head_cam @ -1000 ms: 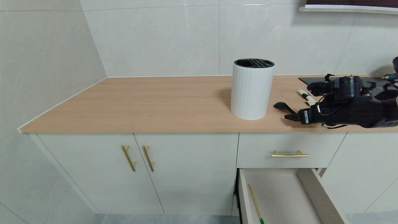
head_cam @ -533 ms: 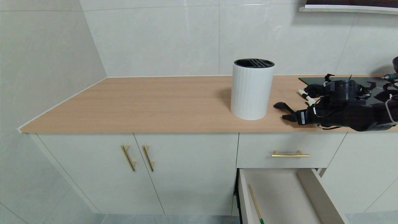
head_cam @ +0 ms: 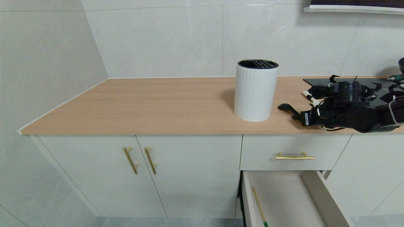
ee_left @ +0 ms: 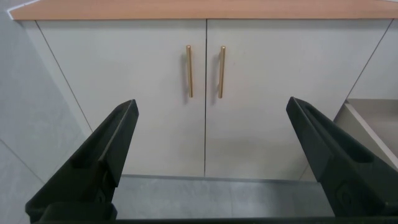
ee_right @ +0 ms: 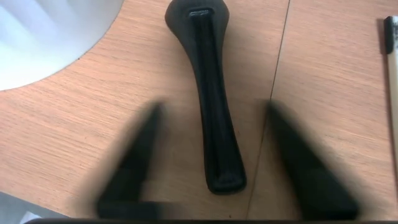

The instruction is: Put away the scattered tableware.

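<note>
A black utensil handle [head_cam: 285, 107] lies flat on the wooden counter [head_cam: 157, 104], just right of the white ribbed knife holder [head_cam: 255, 91]. My right gripper [head_cam: 296, 118] is low over the counter at the handle's near end. In the right wrist view the handle [ee_right: 211, 106] runs between the two fingers of the right gripper [ee_right: 213, 112], which is half-closed and closing on it, not yet touching it. The holder's rim [ee_right: 43, 31] shows at that view's corner. My left gripper [ee_left: 211, 106] hangs open in front of the cabinet doors [ee_left: 155, 112], holding nothing.
A white-handled utensil [head_cam: 311, 98] lies behind the right arm by the black cooktop [head_cam: 315, 81]. Below the counter the lower drawer [head_cam: 318, 198] stands pulled out with chopsticks [head_cam: 258, 205] inside. The shut drawer above has a gold handle [head_cam: 294, 156].
My right arm has shifted slightly left and settled lower over the black handle. The handle, the holder and the drawer have stayed put.
</note>
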Robot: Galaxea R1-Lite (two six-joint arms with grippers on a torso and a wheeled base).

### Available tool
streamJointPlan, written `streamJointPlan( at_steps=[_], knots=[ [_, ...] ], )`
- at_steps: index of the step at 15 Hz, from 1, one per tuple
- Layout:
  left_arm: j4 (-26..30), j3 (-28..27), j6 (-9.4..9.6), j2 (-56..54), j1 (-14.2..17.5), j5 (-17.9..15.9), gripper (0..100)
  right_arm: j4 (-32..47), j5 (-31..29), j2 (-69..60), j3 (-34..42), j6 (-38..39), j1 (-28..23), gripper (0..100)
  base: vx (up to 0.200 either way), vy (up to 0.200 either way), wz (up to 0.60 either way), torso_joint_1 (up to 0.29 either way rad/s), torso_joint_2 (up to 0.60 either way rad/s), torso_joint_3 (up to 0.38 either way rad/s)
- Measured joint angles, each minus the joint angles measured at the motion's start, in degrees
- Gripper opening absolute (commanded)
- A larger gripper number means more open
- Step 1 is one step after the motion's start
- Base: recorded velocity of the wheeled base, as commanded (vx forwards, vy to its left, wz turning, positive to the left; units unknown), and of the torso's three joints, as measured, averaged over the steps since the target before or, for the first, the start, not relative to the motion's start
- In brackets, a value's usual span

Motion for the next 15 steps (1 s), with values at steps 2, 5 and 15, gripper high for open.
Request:
streamJointPlan(
  at_steps=[2, 5, 15],
  knots=[
    [-0.02, 0.0, -0.02, 0.0, 0.0, 0.0, 100, 0.0, 0.02, 0.07, -0.04, 0.02, 0.02, 0, 0.0, 0.0, 0.0, 0.0, 0.0, 0.0],
    [0.0, 0.0, 0.0, 0.0, 0.0, -0.02, 100, 0.11, -0.16, 0.02, -0.01, 0.02, 0.02, 0, 0.0, 0.0, 0.0, 0.0, 0.0, 0.0],
    [-0.02, 0.0, 0.02, 0.0, -0.02, 0.0, 100, 14.86, -2.33, -18.18, 7.08, 11.9, 1.32, 0, 0.0, 0.0, 0.0, 0.0, 0.0, 0.0]
  ],
)
